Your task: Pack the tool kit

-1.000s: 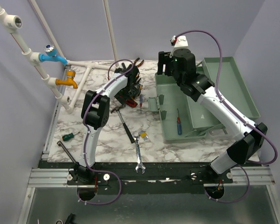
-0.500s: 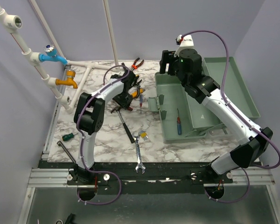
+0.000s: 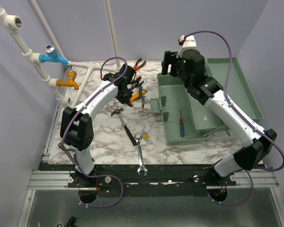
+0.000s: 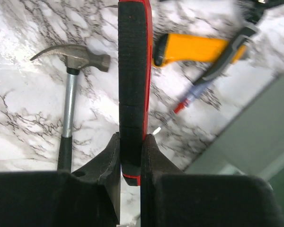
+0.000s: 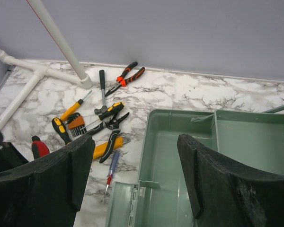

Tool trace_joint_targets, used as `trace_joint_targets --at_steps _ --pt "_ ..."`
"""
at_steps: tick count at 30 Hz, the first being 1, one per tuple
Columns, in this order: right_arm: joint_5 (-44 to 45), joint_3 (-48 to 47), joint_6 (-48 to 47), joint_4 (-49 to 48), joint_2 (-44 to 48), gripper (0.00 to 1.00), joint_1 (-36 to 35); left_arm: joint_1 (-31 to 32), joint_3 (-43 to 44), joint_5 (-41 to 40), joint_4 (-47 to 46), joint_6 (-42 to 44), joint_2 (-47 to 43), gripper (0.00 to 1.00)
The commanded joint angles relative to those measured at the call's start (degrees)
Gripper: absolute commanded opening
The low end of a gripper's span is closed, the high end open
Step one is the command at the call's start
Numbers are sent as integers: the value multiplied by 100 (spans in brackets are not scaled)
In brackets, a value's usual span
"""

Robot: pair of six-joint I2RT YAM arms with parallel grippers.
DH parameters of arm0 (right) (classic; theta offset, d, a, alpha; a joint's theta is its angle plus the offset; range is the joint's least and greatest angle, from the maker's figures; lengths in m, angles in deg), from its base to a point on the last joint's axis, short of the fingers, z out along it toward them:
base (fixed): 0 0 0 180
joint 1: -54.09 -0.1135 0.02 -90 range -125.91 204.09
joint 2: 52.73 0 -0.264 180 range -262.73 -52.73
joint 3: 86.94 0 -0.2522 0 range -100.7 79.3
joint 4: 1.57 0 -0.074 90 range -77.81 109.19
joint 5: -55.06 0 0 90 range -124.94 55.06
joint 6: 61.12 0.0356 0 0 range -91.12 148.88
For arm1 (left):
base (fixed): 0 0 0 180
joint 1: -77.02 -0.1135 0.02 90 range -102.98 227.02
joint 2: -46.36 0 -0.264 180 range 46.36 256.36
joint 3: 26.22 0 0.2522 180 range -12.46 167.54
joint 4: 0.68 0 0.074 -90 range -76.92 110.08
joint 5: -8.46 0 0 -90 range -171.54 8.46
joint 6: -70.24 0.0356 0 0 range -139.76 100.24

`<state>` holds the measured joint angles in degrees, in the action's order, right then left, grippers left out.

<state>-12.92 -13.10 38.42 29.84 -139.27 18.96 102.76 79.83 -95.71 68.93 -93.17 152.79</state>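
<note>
The toolbox (image 3: 173, 104) sits open on the right half of the marble bench (image 3: 104, 142), with its lid thrown back to the right. A blue-handled screwdriver (image 3: 181, 124) lies inside it, toward the near end. The rest of the box floor that I can see is bare.

Most of the kit is scattered on the bench to the left of the box. The left arm reaches out over that cluster. Its hand (image 4: 131, 158) is clamped tight on a red-and-black handle (image 4: 132, 71), one finger pressed to each side near the butt end. The working end runs out of the wrist view, so I cannot tell which tool it is.

Below the held handle, a claw hammer (image 4: 68, 94) lies flat on the marble to one side. On the other side lie an orange utility knife, with dark-handled pliers (image 4: 194, 49) over it, and a slim blue-and-red screwdriver (image 4: 191, 97) just beside the box wall.

The right hand (image 5: 135, 142) hangs above the far left corner of the toolbox with its fingers spread wide, holding nothing. From its wrist view, red-and-black pliers (image 5: 125, 75) lie near the back wall, at the back edge of the main cluster.

Closer to the arm bases, a spanner (image 3: 141, 158) lies on the bench. A green-handled screwdriver (image 3: 71, 137) rests near the left edge.
</note>
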Motion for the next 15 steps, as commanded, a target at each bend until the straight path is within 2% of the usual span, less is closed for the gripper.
trace_joint_targets --at_steps 1,6,8,12,15 --pt "155 -99 134 142 173 80 33 388 -160 -114 -466 785 -792 0" --pt "809 -155 274 335 439 80 42 1025 -543 320 -2081 2245 -1537 0" --pt "1095 -107 285 353 621 79 42 1207 -738 913 -2825 2614 -1737 0" --pt "1905 -110 312 496 897 79 42 1428 -935 2510 -4260 2506 -1753 0" --pt "2413 -112 256 594 1068 79 42 1613 -701 3480 -5136 2176 -1331 0"
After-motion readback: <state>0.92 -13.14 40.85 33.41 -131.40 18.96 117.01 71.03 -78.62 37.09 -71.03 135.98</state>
